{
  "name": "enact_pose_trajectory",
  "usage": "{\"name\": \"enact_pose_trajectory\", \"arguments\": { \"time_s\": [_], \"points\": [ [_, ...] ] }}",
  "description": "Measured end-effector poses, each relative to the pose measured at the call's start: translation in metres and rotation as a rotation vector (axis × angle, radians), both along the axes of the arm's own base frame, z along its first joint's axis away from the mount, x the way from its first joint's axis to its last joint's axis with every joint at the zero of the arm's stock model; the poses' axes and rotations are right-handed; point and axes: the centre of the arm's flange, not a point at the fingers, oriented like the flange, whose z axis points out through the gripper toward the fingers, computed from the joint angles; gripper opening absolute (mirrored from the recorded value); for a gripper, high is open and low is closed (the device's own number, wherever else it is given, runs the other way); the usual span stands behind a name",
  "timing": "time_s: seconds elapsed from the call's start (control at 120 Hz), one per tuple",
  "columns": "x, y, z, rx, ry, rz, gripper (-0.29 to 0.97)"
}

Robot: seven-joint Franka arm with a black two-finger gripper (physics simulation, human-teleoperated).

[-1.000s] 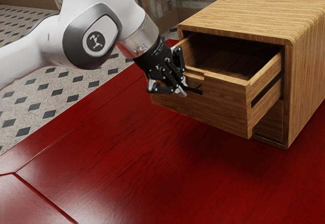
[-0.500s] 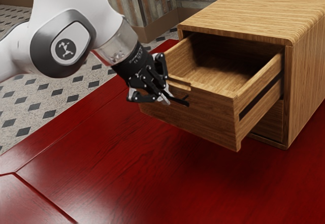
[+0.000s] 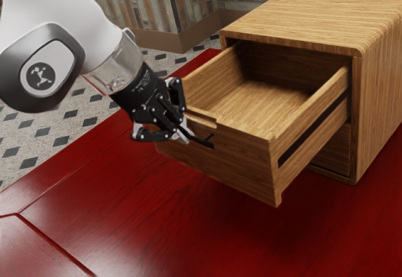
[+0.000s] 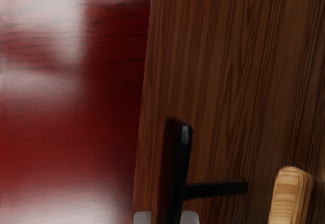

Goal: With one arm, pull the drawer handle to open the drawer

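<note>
The wooden drawer (image 3: 242, 154) stands pulled far out of the light wood cabinet (image 3: 314, 16), and its inside is bare. A thin black handle (image 3: 202, 141) runs along the drawer front. My black gripper (image 3: 181, 132) reaches in from the exterior view's left and is shut on this handle. In the wrist view the black handle bar (image 4: 174, 173) stands off the drawer front (image 4: 238, 82) on a short post, with pale fingertips (image 4: 141, 217) on both sides of it right at the hand.
The cabinet sits on a dark red wooden table (image 3: 157, 227) with broad bare room in front of the drawer. Tiled floor (image 3: 44, 126) and a brick wall (image 3: 157, 4) lie beyond the table's far edge.
My arm has drawn back toward the exterior view's left with the handle held. The drawer has slid further out of the cabinet, showing more of its floor.
</note>
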Motion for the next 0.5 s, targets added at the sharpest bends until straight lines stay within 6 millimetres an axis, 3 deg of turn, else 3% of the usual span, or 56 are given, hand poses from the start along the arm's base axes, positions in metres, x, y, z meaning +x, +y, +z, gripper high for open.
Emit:
{"name": "enact_pose_trajectory", "arguments": {
  "time_s": [0.283,0.5],
  "points": [
    [-0.007,0.001,0.006,0.001,-0.01,0.002,-0.06],
    [-0.016,0.002,0.013,0.001,-0.024,-0.002,0.07]
  ]
}}
